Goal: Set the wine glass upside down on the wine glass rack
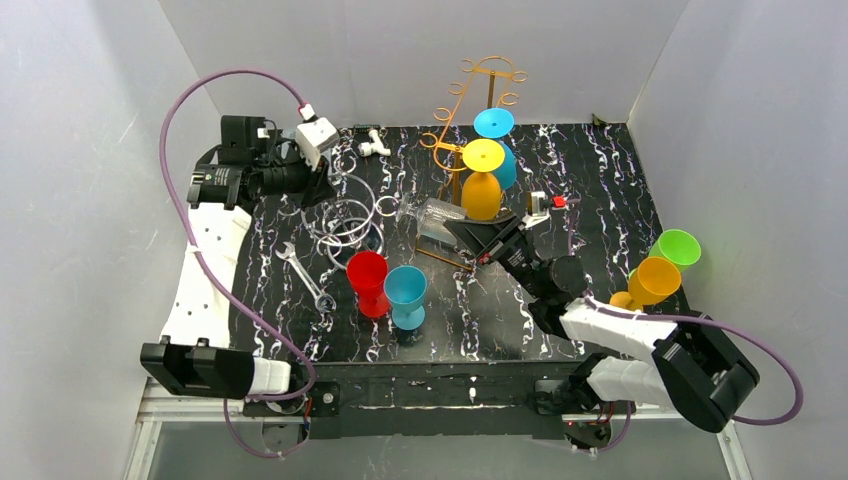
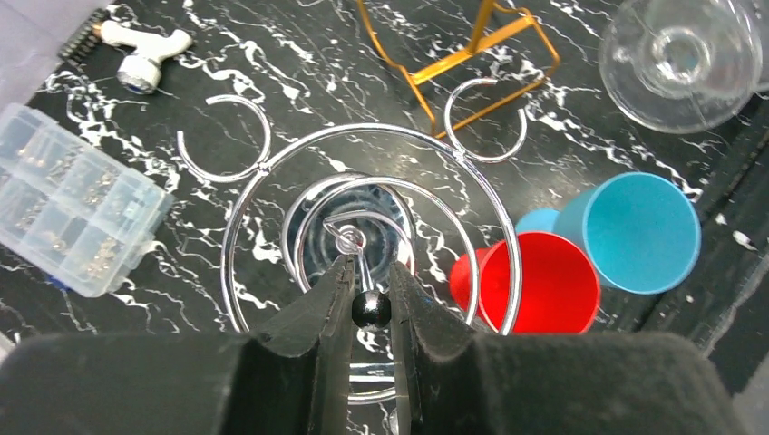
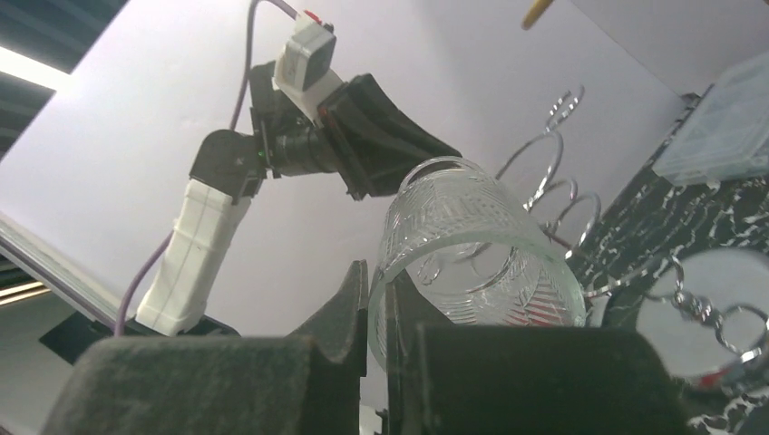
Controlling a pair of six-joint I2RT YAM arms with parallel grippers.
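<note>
A clear cut-glass wine glass [image 1: 432,221] lies tilted on its side in the air, held by its rim. My right gripper [image 1: 478,240] is shut on that rim; in the right wrist view one finger is inside the bowl [image 3: 476,249] and one outside, around the gripper's midpoint [image 3: 376,283]. The silver wire rack [image 1: 345,215] stands at the left middle. My left gripper [image 1: 318,186] is shut on the black ball [image 2: 371,308] at the rack's top, between its fingertips [image 2: 367,272]. The glass also shows in the left wrist view [image 2: 682,59].
An orange wire rack [image 1: 487,75] at the back holds a yellow glass [image 1: 482,180] and a blue glass [image 1: 497,135] upside down. A red cup [image 1: 367,282] and a blue cup [image 1: 406,296] stand in front. A wrench [image 1: 305,275], a plastic parts box [image 2: 73,208] at left, and orange [image 1: 650,284] and green [image 1: 676,248] glasses at right.
</note>
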